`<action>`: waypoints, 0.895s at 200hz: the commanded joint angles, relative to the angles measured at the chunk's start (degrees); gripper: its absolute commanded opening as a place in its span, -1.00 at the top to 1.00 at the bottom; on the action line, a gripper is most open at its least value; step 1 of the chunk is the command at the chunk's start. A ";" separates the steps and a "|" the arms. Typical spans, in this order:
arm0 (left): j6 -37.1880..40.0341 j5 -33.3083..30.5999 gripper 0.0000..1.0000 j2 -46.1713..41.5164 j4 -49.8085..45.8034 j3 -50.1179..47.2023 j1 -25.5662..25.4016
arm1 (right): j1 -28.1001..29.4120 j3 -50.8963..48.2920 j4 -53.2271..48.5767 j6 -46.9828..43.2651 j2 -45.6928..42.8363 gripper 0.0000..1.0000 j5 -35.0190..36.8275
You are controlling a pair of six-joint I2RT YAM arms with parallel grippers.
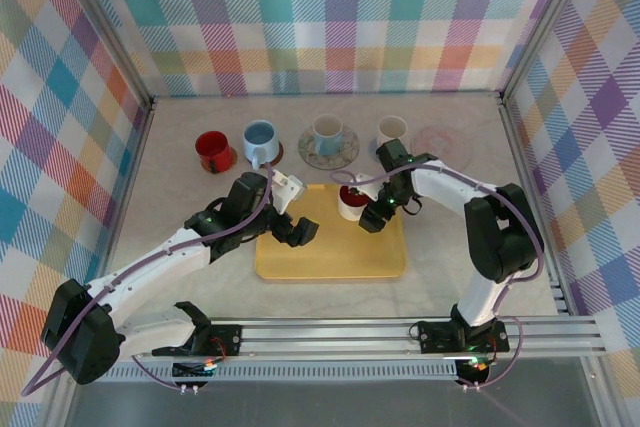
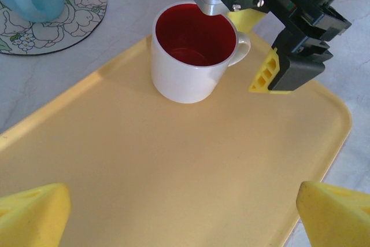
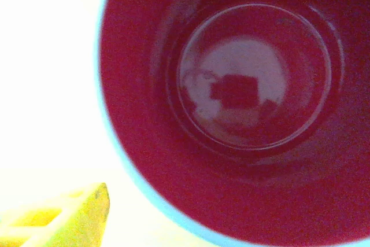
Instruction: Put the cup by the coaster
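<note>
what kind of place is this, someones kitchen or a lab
Most likely a staged robot test cell, not a kitchen: checked cloth walls on a metal frame, a mounting rail at the near edge, and a yellow tray holding one mug.

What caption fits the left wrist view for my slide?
White ceramic mug with red interior stands on yellow plastic tray, right gripper open beside its handle.
</note>
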 commanded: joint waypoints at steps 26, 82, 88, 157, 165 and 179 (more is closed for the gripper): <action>-0.24 0.09 -0.99 -0.09 0.46 -0.43 -0.78 | 0.78 -1.86 3.59 5.96 -1.22 -0.40 4.19; -0.22 -0.22 -0.99 -0.56 -0.08 -0.98 -0.78 | 2.25 -2.11 7.71 6.64 0.07 -0.28 9.29; -0.33 -0.27 -0.99 -0.59 -0.07 -1.05 -0.78 | 2.39 -2.10 7.93 6.38 0.14 -0.27 9.29; -0.33 -0.04 -0.99 -0.23 0.01 -0.99 -0.78 | 3.49 -2.38 9.19 5.66 1.67 0.01 11.49; -0.34 -0.16 -0.99 -0.21 0.17 -1.10 -0.78 | 3.57 -2.50 9.33 5.59 1.74 0.07 11.58; -0.38 -0.40 -0.99 0.10 0.54 -1.06 -0.74 | 3.66 -2.70 9.63 5.34 1.87 0.09 11.58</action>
